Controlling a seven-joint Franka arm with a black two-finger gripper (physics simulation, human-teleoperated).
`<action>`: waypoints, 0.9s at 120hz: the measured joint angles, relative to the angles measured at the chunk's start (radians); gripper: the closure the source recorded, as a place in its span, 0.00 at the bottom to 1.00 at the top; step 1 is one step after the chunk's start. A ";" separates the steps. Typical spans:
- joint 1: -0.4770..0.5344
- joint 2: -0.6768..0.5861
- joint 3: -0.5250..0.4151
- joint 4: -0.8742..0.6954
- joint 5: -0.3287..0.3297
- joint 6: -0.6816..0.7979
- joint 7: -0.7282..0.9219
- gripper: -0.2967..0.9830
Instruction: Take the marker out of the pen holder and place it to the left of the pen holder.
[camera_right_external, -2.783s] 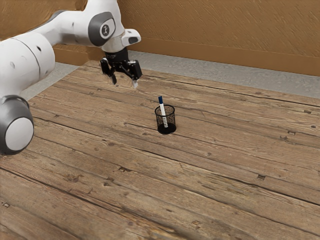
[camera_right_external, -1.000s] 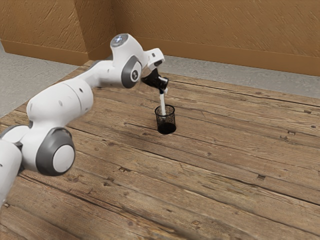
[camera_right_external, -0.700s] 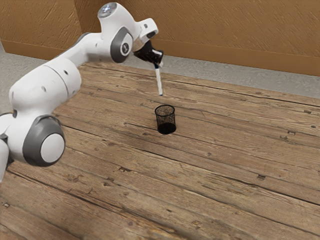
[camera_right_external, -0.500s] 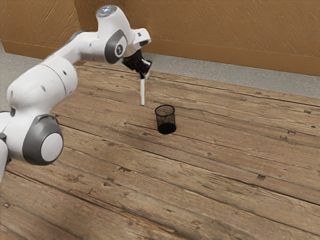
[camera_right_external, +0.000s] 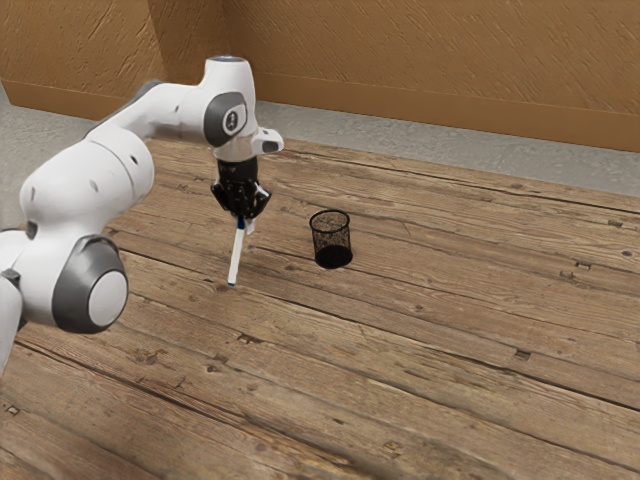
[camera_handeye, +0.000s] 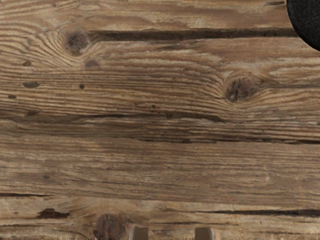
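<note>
- One wooden table (camera_right_external: 420, 360) lies under everything, its planks running lengthwise.
- One arm, mine, reaches in from the exterior view's left; my single pincer (camera_right_external: 246, 222) hangs nearly straight down above the wood.
- My two fingers are drawn well in, a small gap between them, and they pinch one marker by its upper, blue end.
- One black mesh pen holder (camera_right_external: 331, 240) stands upright on the table, with nothing in it; at a corner of the wrist view I see part of its dark, rounded shape.
- One marker (camera_right_external: 236, 255), white-bodied, hangs below my fingertips, out of the pen holder and apart from it, toward the exterior view's left.
- Its long axis is steep, near upright but tilted: the blue upper end points up into my grip, and the lower end slants down toward the exterior view's left. I cannot tell whether that lower end touches the wood.
</note>
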 joint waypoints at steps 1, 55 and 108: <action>0.000 0.001 0.000 0.000 0.000 -0.002 0.000 0.84; -0.008 -0.036 0.001 -0.009 -0.022 -0.039 -0.002 0.39; -0.146 -0.738 0.099 -0.648 -0.014 0.009 -0.019 0.26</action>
